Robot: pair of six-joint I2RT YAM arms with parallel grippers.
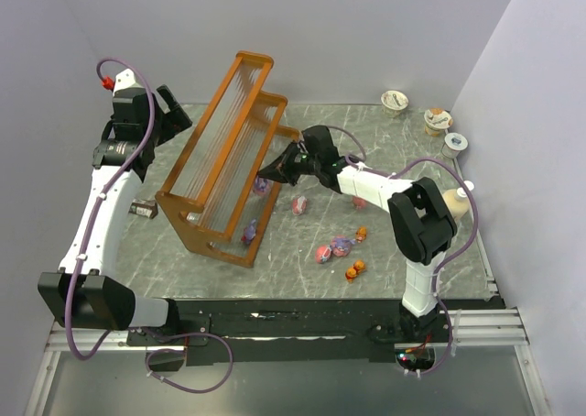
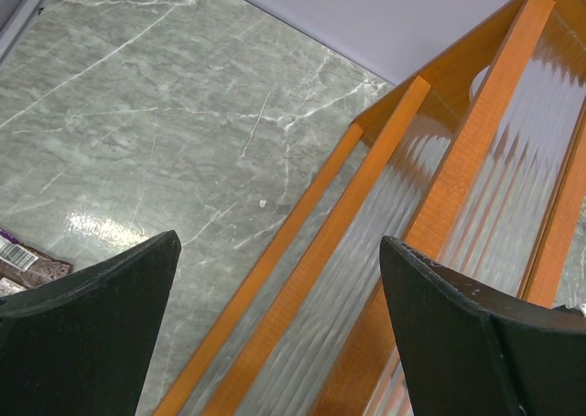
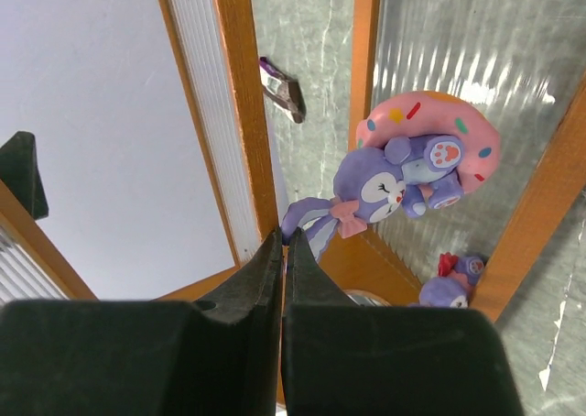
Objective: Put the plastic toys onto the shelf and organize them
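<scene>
The orange-brown stepped shelf [image 1: 224,150] stands slanted at the table's left centre. My right gripper [image 1: 267,172] reaches to its lowest tier. In the right wrist view the gripper [image 3: 284,235] is shut on the ear of a purple bunny toy with a pink donut ring [image 3: 385,182] that rests at the tier [image 3: 240,114]. A second small purple toy [image 3: 453,283] sits further along the same tier [image 1: 248,234]. Pink toys [image 1: 299,204], a purple one [image 1: 342,246] and orange ones [image 1: 354,270] lie on the table. My left gripper [image 2: 279,242] is open and empty to the left of the shelf.
Three foil-lidded cups [image 1: 438,120] stand at the back right. A beige bottle [image 1: 455,202] lies by the right arm. A small dark wrapper [image 1: 144,209] lies left of the shelf. Walls close in on three sides.
</scene>
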